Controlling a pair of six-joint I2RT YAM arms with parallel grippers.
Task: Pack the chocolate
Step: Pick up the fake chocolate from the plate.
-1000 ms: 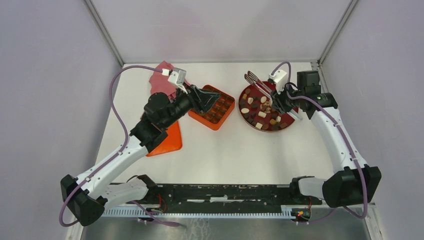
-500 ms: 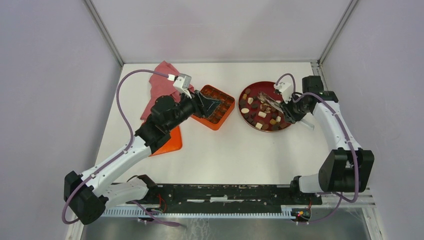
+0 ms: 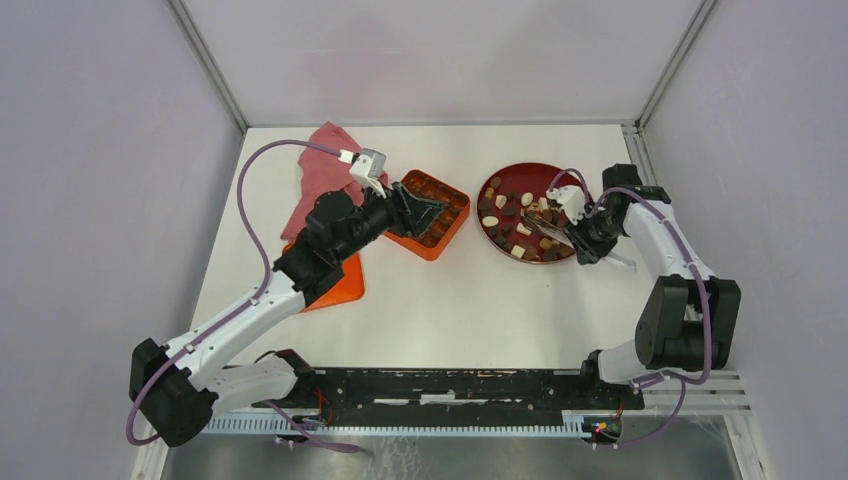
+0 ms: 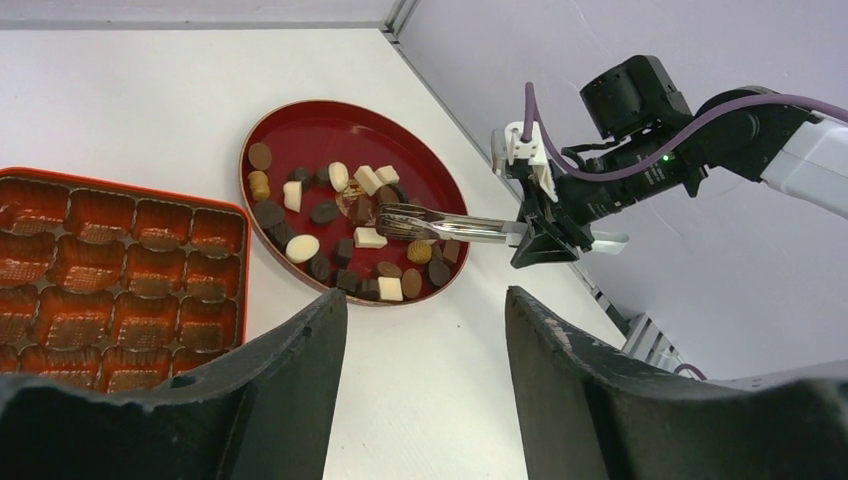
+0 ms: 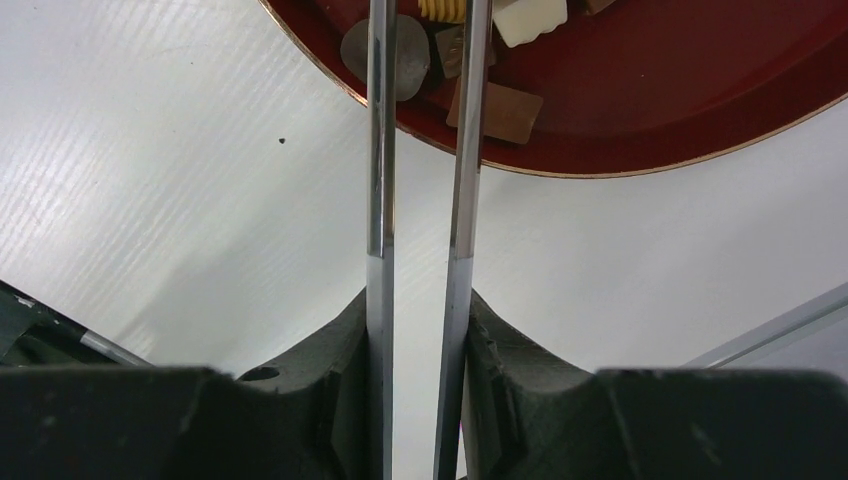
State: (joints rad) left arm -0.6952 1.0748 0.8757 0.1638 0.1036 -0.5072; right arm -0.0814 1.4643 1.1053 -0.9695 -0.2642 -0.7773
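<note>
One white worktop between pale lilac walls carries two arms, one pink cloth, one flat orange piece, one orange box with brown paper cups in its cells, and one dark red plate. Roughly twenty pieces of chocolate lie in the plate. The left tool stands spread above the box. The right tool pinches one pair of metal tongs, whose tips are among the pieces.
</note>
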